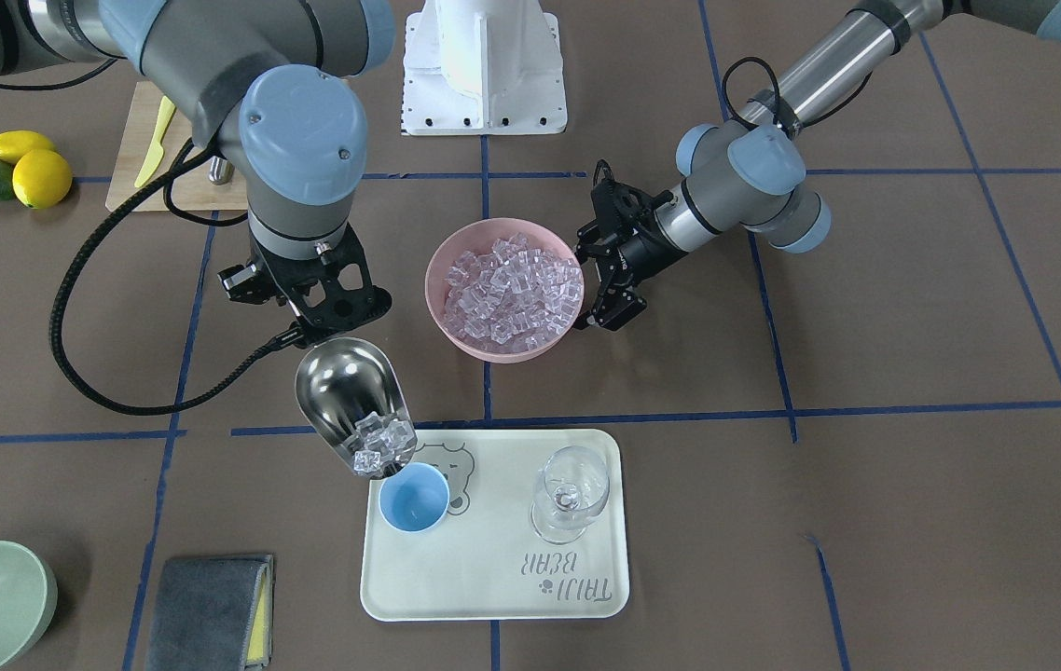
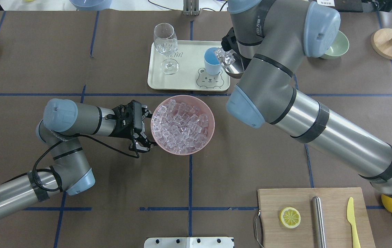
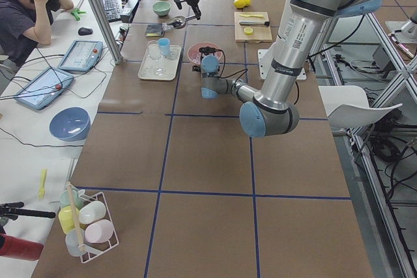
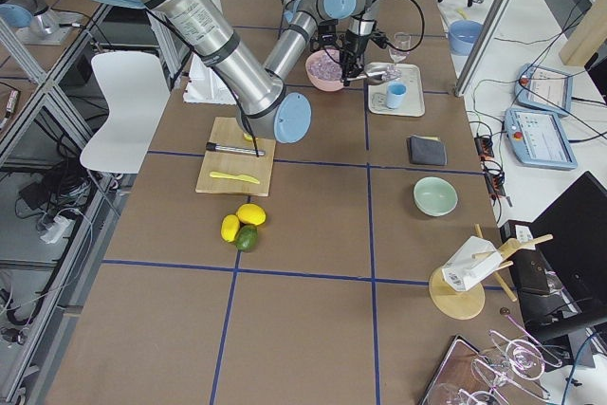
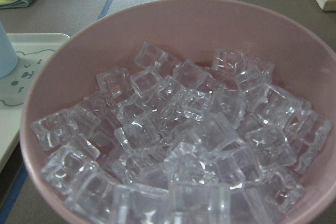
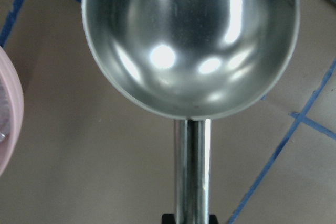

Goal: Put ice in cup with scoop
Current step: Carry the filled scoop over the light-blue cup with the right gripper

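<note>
Scoop (image 6: 189,51) handle cut off, ice (image 1: 381,445) near cup (image 1: 413,498)

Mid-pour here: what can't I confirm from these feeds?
- Grip of the right end effector on the scoop handle: its own body covers it front-facing; the right wrist view's bottom edge cuts it.
- The ice at the scoop's lip: beyond the right wrist view's top edge.
- The cup interior: partly behind ice in the overhead view.
- Whether the left end effector touches the pink bowl: too fine to tell overhead.

Front of scoop (image 6: 191,51) cut off in wrist view, handle end hidden under right gripper (image 1: 314,321)
</note>
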You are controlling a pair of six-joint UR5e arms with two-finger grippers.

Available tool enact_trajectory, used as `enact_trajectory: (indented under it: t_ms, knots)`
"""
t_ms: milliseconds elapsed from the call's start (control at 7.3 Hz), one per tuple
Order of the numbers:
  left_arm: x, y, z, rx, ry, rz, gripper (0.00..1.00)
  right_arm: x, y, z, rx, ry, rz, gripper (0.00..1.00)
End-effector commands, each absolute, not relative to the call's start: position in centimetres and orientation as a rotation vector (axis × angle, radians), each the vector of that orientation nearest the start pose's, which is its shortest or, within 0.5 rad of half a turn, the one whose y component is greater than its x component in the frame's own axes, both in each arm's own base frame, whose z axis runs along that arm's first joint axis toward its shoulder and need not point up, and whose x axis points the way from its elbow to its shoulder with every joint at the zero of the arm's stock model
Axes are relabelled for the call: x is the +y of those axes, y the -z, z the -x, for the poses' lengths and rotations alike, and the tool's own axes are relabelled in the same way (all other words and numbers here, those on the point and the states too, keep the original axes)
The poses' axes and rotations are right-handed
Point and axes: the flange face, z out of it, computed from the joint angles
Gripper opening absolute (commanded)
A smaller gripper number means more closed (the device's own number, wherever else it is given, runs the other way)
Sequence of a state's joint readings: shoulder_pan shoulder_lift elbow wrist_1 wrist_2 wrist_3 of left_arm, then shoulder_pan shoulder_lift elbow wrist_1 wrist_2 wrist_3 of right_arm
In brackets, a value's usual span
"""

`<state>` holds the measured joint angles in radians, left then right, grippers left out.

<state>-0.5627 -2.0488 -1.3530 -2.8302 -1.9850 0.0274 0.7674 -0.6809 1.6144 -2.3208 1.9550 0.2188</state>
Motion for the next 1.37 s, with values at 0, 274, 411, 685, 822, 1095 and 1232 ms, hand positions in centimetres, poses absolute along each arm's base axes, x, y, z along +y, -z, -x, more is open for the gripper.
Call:
enact_trajectory:
  t_ms: [0,274,411,685,822,1095,1232]
  knots:
    - [-43.7,-34.5,-51.7,1.064,-1.123,-1.242,1.0,-55.0,-17.5,42.2,-0.343,0.698,0.064,0.0]
    - [-43.7,-34.5,-51.7,1.064,-1.124,-1.243,1.0,-57.1,-16.4,42.8,-0.269,0.764,0.109,0.0]
    - [-43.6,-34.4,-51.8,1.065,-1.125,-1.243,1.0,-57.6,-15.9,42.8,-0.225,0.827,0.112,0.0]
    - [-43.6,-34.4,-51.8,1.065,-1.125,-1.243,1.0,-57.7,-16.1,42.4,-0.215,0.85,0.124,0.0]
    - [-43.6,-34.4,-51.8,1.065,-1.125,-1.243,1.0,-57.8,-16.1,42.1,-0.213,0.867,0.128,0.0]
    - [-43.6,-34.4,-51.8,1.065,-1.125,-1.243,1.0,-58.8,-16.1,40.7,-0.205,0.891,0.137,0.0]
    - [-43.6,-34.4,-51.8,1.065,-1.125,-1.243,1.0,-59.8,-15.9,40.9,-0.179,0.933,0.165,0.0]
